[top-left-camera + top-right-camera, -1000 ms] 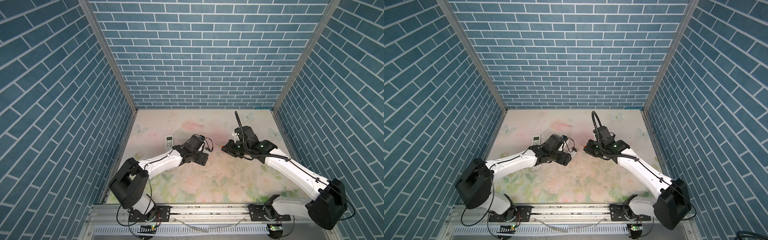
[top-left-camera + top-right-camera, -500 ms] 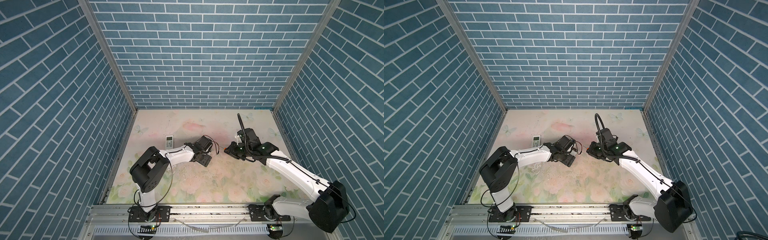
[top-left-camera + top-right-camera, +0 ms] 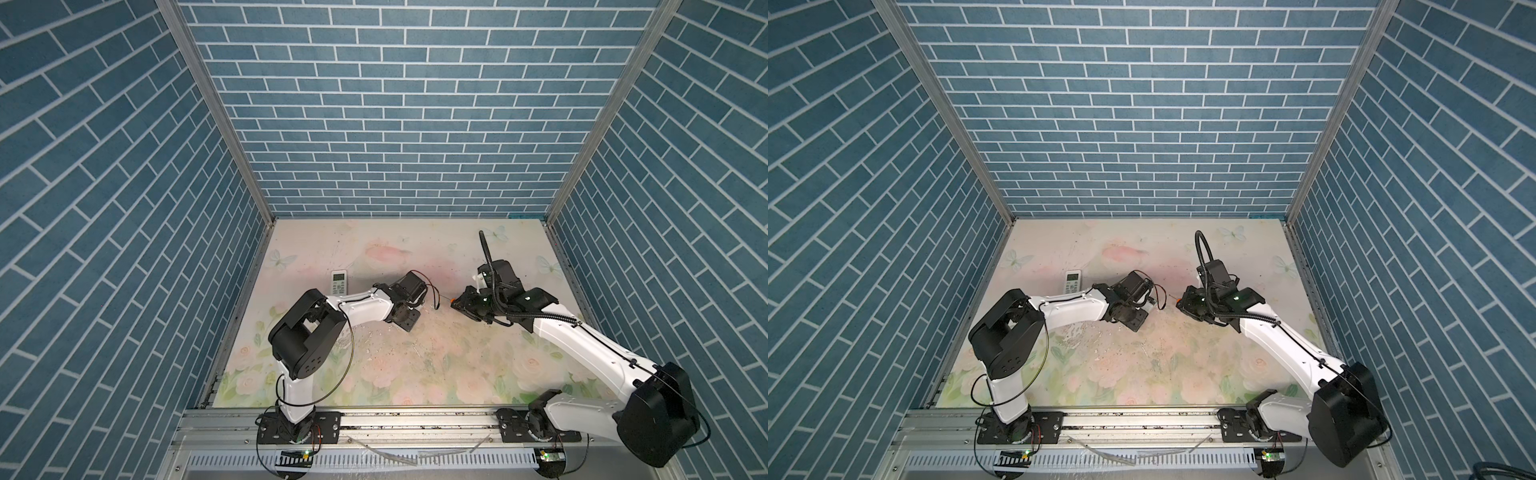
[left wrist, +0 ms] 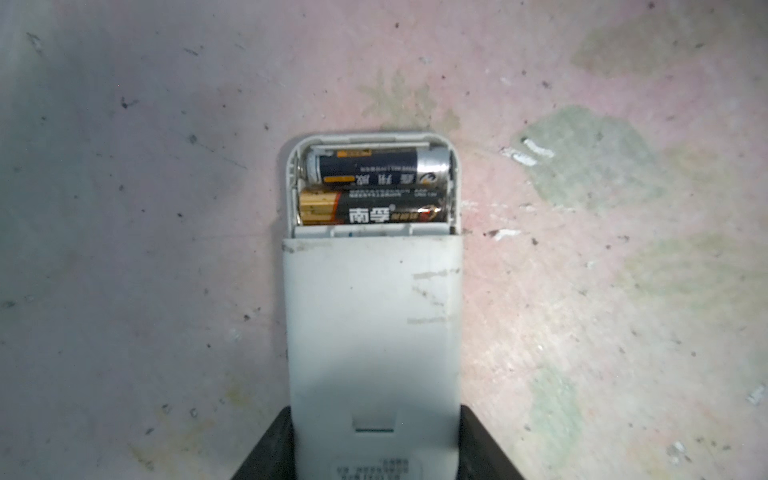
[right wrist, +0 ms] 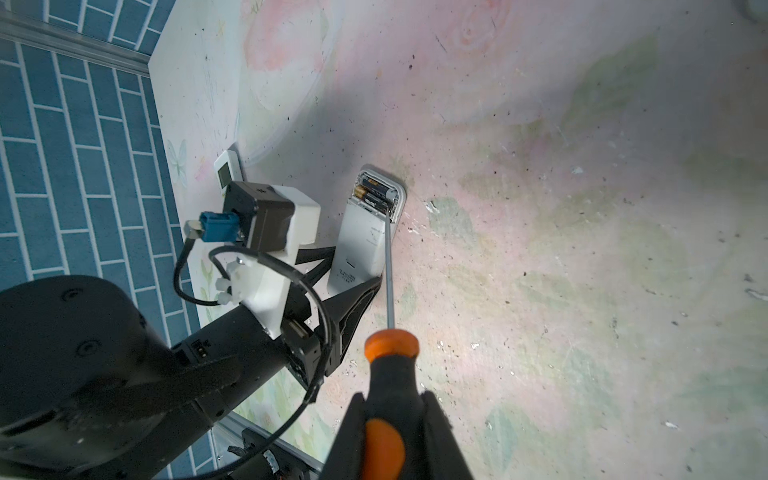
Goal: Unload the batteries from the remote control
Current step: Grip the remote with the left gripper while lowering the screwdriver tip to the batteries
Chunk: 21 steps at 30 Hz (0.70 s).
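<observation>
A scuffed floral tabletop (image 3: 415,374), in the lower half of both top views, is enclosed by blue brick-patterned walls (image 3: 395,124). Left of its centre a face-down remote control (image 4: 372,324) is clamped by the left gripper (image 4: 376,415), two batteries (image 4: 374,187) lying exposed in its open compartment. A screwdriver (image 5: 388,266) is gripped by the right gripper (image 5: 392,397), tip still clear of the batteries.

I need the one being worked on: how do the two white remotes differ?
The face-down white remote sits between the fingers of the left gripper; the face-up white remote lies untouched. The first shows two batteries, the right gripper's orange-handled screwdriver pointing toward them; the second shows its display. Both are white rectangles.
</observation>
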Motion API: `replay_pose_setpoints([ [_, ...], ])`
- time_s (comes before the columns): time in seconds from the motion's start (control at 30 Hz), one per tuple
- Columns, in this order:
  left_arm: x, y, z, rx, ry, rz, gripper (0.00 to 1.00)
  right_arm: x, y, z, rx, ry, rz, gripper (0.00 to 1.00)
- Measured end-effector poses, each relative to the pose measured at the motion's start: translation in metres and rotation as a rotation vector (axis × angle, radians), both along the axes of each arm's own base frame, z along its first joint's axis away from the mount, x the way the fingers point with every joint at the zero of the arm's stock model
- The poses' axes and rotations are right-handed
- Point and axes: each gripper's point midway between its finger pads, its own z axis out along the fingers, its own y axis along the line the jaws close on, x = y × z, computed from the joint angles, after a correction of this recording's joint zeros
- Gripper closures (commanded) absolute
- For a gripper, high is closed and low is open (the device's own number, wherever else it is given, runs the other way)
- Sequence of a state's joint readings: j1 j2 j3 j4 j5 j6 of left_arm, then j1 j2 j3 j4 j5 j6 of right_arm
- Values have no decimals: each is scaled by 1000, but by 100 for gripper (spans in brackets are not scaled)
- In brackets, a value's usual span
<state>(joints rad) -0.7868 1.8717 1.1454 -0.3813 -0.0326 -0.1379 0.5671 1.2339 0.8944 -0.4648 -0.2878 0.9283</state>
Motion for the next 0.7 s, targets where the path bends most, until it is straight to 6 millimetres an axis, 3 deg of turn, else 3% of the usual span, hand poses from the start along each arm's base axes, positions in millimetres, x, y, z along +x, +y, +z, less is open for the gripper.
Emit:
replay_pose_setpoints([
  [0.17,-6,-2,0,-5,-9,-14,54,-3,-2,-10,-5,19,-11,100],
  [0.5,-38,-13,-1,-8,-11,-92,54,-7,-5,-13,12,41,-44,100],
  [0.7,-39,-14,-1,-11,-8,-94,54,-20,-10,-41,9,111,-81,100],
])
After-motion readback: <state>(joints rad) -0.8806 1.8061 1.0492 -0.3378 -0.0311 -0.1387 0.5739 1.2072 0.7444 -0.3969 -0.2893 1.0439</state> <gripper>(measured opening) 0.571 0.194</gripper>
